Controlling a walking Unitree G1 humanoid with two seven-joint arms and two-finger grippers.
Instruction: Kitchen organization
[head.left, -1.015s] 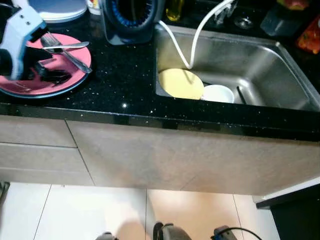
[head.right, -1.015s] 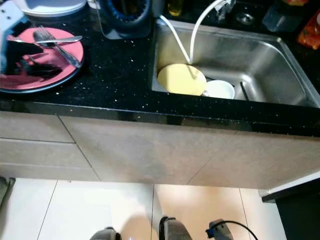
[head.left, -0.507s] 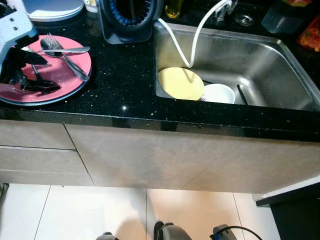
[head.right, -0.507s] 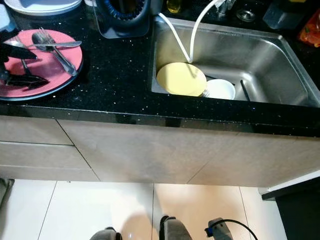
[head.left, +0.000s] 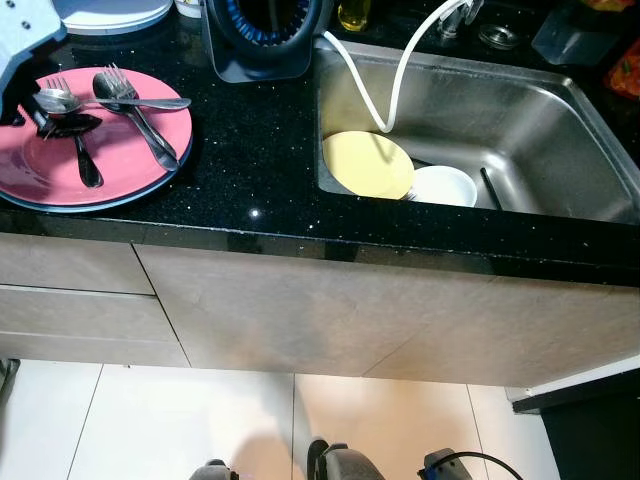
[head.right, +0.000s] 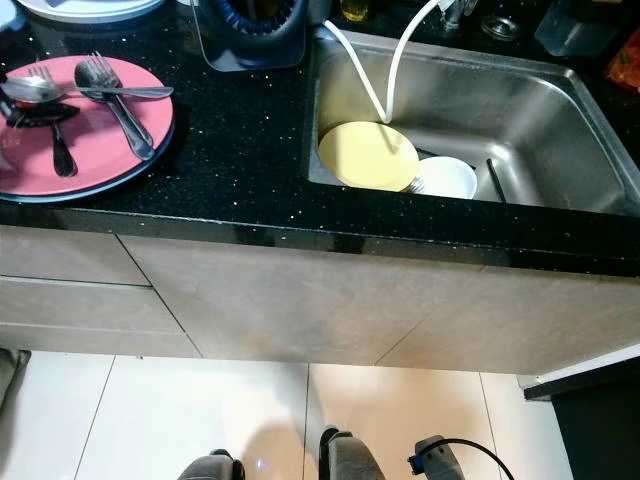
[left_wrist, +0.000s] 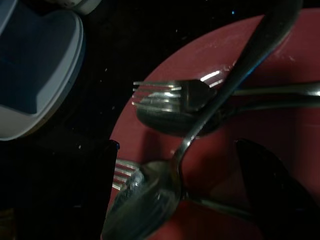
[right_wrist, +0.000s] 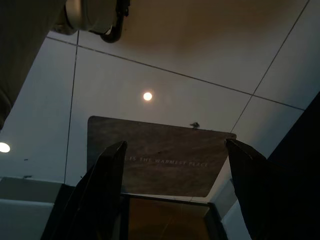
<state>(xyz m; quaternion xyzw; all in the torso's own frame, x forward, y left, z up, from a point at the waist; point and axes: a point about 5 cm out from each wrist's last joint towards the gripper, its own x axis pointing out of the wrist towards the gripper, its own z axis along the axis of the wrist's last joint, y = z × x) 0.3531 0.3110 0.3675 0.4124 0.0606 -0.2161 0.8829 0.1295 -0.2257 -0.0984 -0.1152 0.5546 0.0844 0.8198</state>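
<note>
A pink plate (head.left: 120, 180) sits on the black counter (head.left: 250, 150) at the left, with several forks and spoons lying on it. My left gripper (head.left: 60, 125) hovers low over the plate's far-left part, fingers open. In the left wrist view a spoon (left_wrist: 145, 200) lies on the plate between the two spread fingers (left_wrist: 270, 190), its handle running away from the camera, and a fork (left_wrist: 170, 95) rests across another spoon behind it. My right gripper (right_wrist: 172, 170) hangs idle and open, pointing at the floor.
The steel sink (head.left: 540, 110) on the right holds a yellow plate (head.left: 368, 165), a white bowl (head.left: 445, 187) and a white hose (head.left: 395, 80). A dark appliance (head.left: 265, 40) and stacked white plates (head.left: 110, 12) stand behind. Cabinet fronts and tiled floor lie below.
My left gripper has risen a little over the far-left part of the pink plate. More of the cutlery on that side of the plate now shows.
</note>
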